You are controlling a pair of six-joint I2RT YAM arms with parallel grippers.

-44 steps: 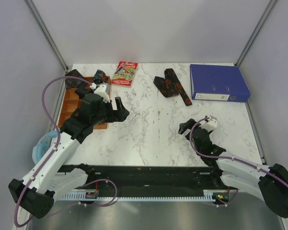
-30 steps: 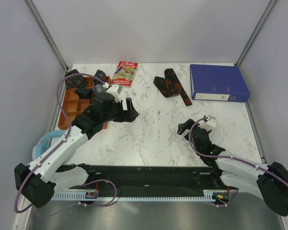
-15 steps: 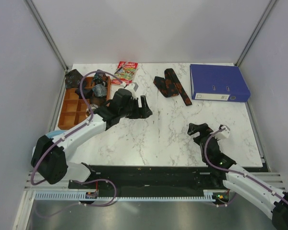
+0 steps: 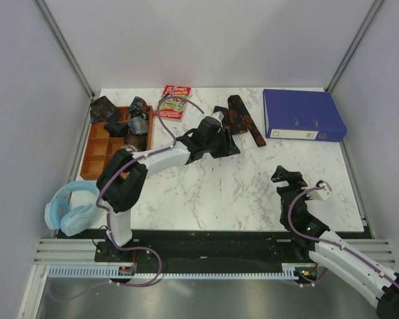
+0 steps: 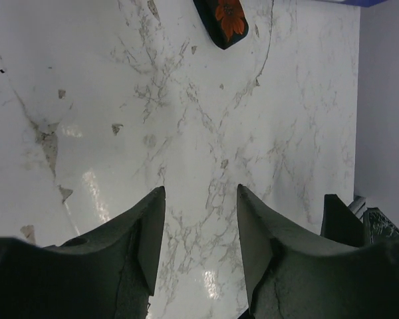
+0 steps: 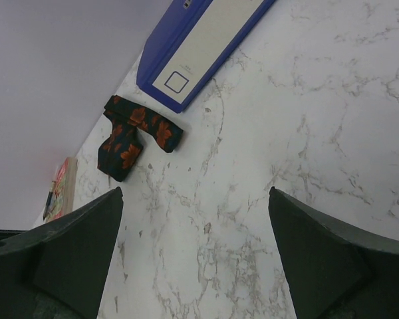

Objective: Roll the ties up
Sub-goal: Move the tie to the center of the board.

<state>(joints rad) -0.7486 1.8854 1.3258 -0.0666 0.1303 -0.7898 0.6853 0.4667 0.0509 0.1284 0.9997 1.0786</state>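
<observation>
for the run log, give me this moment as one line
left jaws: open, empty, over marble short of long tie | right jaws: wide open, empty | long tie: unrolled, beside binder

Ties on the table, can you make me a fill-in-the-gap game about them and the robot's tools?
1. The long tie lies right beside the ____ binder.
2. The little tie bundles are gathered at the divided tray on the ____ side of the table.
3. The left tool has ____ between its fingers.
4. The right tool stands wide ____.

Missing words: blue; left; nothing; open.
</observation>
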